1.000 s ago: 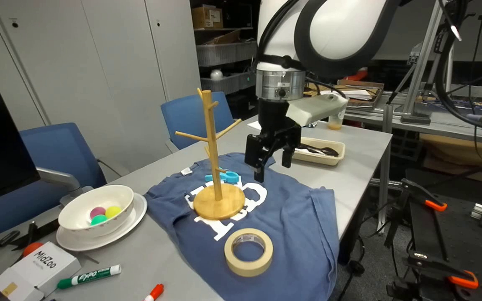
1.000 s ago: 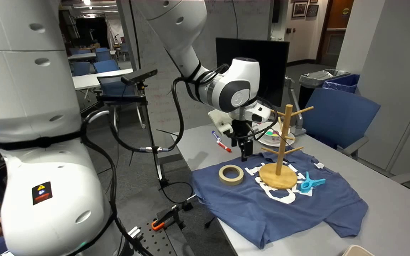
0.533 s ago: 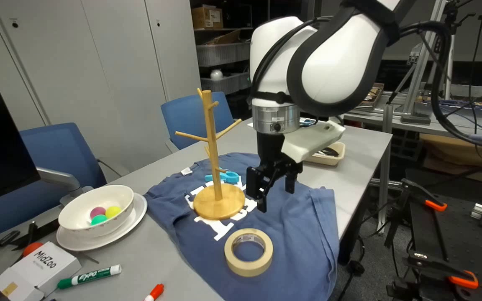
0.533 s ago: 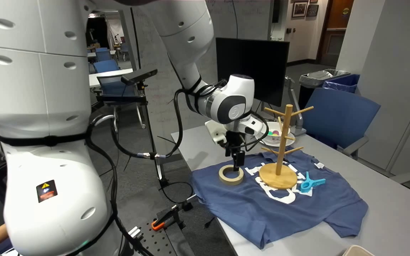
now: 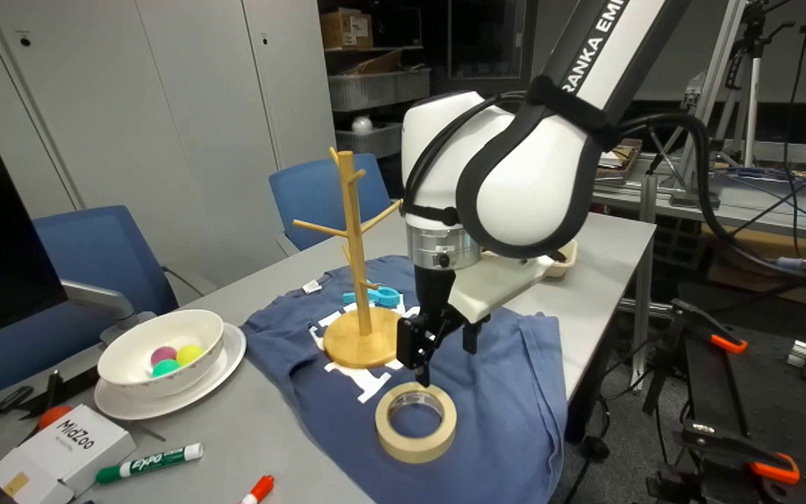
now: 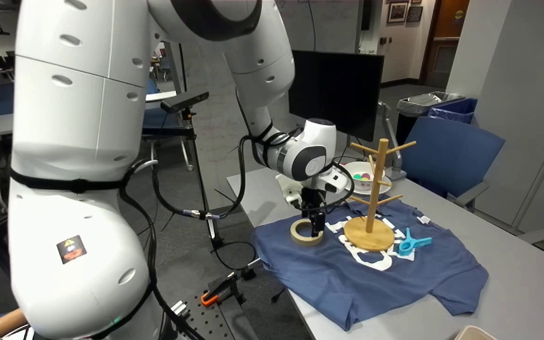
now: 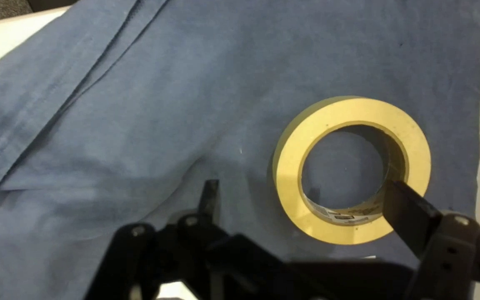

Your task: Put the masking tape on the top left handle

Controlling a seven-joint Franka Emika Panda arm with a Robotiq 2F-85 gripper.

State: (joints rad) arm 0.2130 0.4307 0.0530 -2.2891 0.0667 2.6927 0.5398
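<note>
Our pincer (image 5: 446, 365) stands wide, w/ nothing held; masking tape roll (image 7: 288, 175) lies flat on the blue T-shirt (image 6: 347, 278) nr the mug tree (image 6: 375, 198). In wrist view a fingertip (image 7: 404, 208) overlaps the rim: if we drop straight down we'd prob. jam it & shove the roll; too low & we may pinch T-shirt too

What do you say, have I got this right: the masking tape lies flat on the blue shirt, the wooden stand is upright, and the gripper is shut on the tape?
Not the last part: the gripper is open. The wrist view shows its fingers spread well apart. The masking tape does lie flat on the blue shirt, and the wooden stand is upright.
</note>
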